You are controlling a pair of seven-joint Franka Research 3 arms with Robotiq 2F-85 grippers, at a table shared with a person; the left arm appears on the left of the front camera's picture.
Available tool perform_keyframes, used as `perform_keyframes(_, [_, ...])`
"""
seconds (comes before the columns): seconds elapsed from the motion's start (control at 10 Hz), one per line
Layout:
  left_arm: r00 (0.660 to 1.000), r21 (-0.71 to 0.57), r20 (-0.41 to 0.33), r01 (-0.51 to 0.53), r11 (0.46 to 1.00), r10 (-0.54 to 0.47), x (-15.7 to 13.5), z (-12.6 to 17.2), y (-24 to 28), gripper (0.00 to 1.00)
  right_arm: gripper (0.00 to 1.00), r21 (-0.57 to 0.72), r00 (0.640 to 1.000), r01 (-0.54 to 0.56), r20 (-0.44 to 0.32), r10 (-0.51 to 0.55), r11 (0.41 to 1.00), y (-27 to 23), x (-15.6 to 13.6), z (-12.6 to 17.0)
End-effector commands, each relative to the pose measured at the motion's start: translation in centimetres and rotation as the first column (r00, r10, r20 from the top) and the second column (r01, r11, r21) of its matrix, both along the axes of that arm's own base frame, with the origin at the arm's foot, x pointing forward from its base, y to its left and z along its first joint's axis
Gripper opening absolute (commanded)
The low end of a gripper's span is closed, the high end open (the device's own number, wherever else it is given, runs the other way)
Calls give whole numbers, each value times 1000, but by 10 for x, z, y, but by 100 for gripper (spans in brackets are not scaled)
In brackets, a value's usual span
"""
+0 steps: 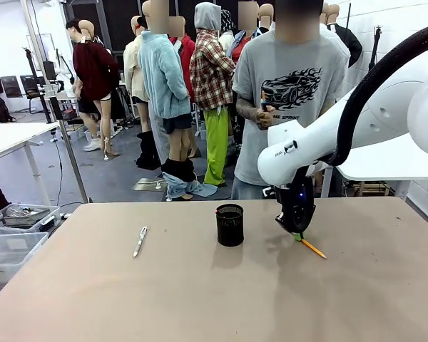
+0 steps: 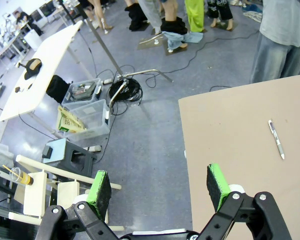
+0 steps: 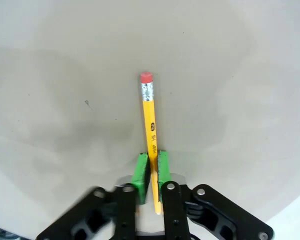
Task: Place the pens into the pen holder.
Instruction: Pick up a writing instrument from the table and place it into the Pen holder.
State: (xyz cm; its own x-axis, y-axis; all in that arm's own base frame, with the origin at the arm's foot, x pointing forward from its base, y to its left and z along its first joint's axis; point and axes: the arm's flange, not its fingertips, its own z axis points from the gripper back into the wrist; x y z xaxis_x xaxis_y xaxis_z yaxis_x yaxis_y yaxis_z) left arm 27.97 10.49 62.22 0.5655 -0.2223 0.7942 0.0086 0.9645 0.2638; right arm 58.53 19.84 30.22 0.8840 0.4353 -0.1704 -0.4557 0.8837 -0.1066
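The black mesh pen holder (image 1: 230,224) stands mid-surface (image 1: 200,299). The silvery-white pen (image 1: 140,241) lies flat well to its left, with nothing between them. A person (image 1: 292,78) stands at the far edge, partly behind my right arm.

My right hand (image 1: 297,234) is down just right of the holder, its green pads clamped on the orange-yellow pencil (image 1: 312,247). The long pink-eraser end sticks out beyond the fingers. My left hand (image 2: 160,182) hangs wide open past the surface's edge, over the floor.

The pencil's other end sticks out on the other side of the fingers. The pencil still rests on the surface.
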Motion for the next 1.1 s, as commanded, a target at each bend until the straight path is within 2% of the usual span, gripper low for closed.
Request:
perform_keyframes(0.0, [1000, -2, 7, -2, 1000, 2, 1, 0, 0, 100, 0, 23, 1000, -23, -20, 23, 999, 0, -6, -12])
perform_keyframes(0.2, [1000, -2, 7, -2, 1000, 2, 1, 0, 0, 100, 0, 51, 999, -48, 6, 48, 998, -1, -10, -3])
perform_keyframes(0.5, [1000, -2, 7, -2, 1000, 2, 1, 0, 0, 100, 0, 163, 990, -139, 41, 134, 977, -14, -19, 17])
perform_keyframes(0.6, [1000, -2, 7, -2, 1000, 2, 1, 0, 0, 100, 0, 248, 969, -245, 84, 231, 937, -27, -27, 36])
perform_keyframes(0.7, [1000, -2, 7, -2, 1000, 2, 1, 0, 0, 100, 0, 317, 915, -404, 150, 376, 858, -38, -32, 49])
perform_keyframes(0.8, [1000, -2, 7, -2, 1000, 2, 1, 0, 0, 100, 0, 342, 867, -499, 217, 450, 797, -44, -35, 60])
perform_keyframes(0.9, [1000, -2, 7, -2, 1000, 2, 1, 0, 0, 100, 0, 367, 794, -607, 308, 523, 705, -51, -39, 70])
perform_keyframes(1.0, [1000, -2, 7, -2, 1000, 2, 1, 0, 0, 100, 0, 387, 696, -717, 427, 577, 580, -56, -43, 79])
